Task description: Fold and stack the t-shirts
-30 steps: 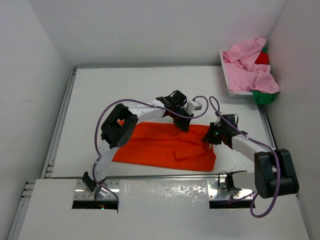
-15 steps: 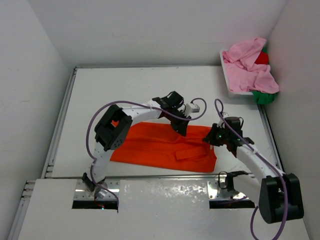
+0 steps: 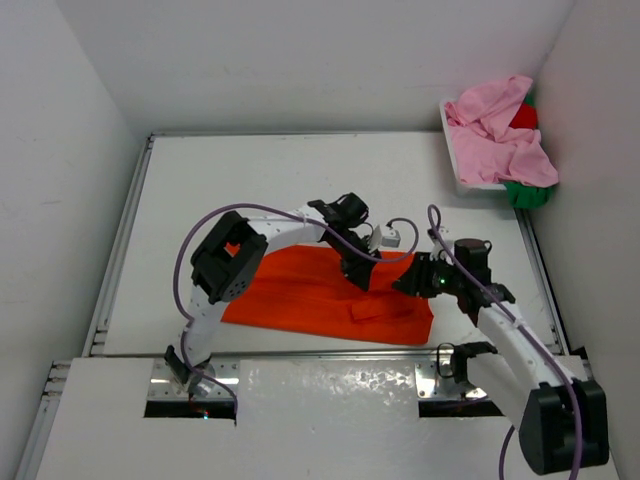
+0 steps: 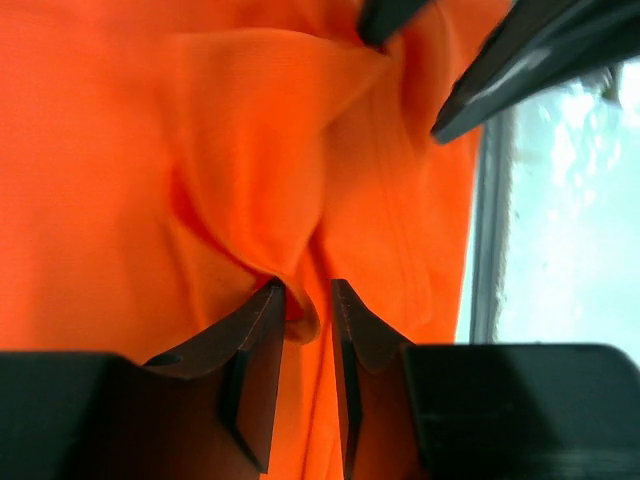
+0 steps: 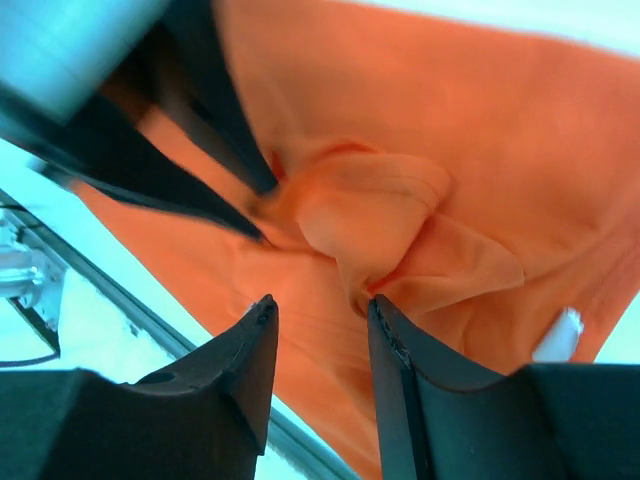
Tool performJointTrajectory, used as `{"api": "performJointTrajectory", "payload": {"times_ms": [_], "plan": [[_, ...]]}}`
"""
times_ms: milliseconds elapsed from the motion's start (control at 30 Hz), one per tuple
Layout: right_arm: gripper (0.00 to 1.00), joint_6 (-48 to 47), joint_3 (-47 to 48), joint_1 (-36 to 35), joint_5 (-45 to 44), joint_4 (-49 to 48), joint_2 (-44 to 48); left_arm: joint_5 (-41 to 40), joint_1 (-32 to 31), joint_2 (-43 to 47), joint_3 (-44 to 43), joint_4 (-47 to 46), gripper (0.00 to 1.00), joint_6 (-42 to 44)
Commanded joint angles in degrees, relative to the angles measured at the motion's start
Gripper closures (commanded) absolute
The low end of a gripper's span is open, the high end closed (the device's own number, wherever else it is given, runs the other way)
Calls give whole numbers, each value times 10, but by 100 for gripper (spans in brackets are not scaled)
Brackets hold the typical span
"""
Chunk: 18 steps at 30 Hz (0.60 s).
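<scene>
An orange t-shirt (image 3: 310,295) lies partly folded on the table near the front edge, with a bunched fold (image 5: 380,215) at its right part. My left gripper (image 3: 362,278) (image 4: 305,290) hangs over that fold, its jaws a little apart, and a small loop of orange cloth sits loose between the tips. My right gripper (image 3: 405,283) (image 5: 322,302) is just to the right, open, its one finger (image 5: 400,350) brushing the bunched cloth. Pink (image 3: 500,135), red (image 3: 523,116) and green (image 3: 527,193) t-shirts are heaped at the back right.
A white basket (image 3: 449,122) at the back right corner holds the heaped shirts. A raised metal rail (image 3: 120,240) runs along the table's left side. The front edge strip (image 4: 490,230) lies close beside the orange shirt.
Both grippers were shut and now stand apart, letting go of the orange fold. The left one has moved toward the near edge, and the right arm's elbow has swung nearer.
</scene>
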State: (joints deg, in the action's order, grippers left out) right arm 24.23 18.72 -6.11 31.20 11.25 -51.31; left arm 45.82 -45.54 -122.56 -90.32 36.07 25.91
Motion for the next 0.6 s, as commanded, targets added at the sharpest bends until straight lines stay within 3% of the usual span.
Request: {"api": "performJointTrajectory", "payload": {"times_ms": [0,133,300,433,567], "plan": [[61,-9,27,3,20,-27,38,55,-12,20,4,28,77,72],[68,40,25,14,-58,-33,39,60,-13,23,-7,46,77,97],[68,27,34,15,-119,18,15,-10,-11,28,8,-13,84,33],[63,17,25,15,-119,2,-2,-83,-10,23,8,-50,87,-16],[54,20,15,15,-80,-65,-62,-91,-10,14,-7,-50,87,-22]]}}
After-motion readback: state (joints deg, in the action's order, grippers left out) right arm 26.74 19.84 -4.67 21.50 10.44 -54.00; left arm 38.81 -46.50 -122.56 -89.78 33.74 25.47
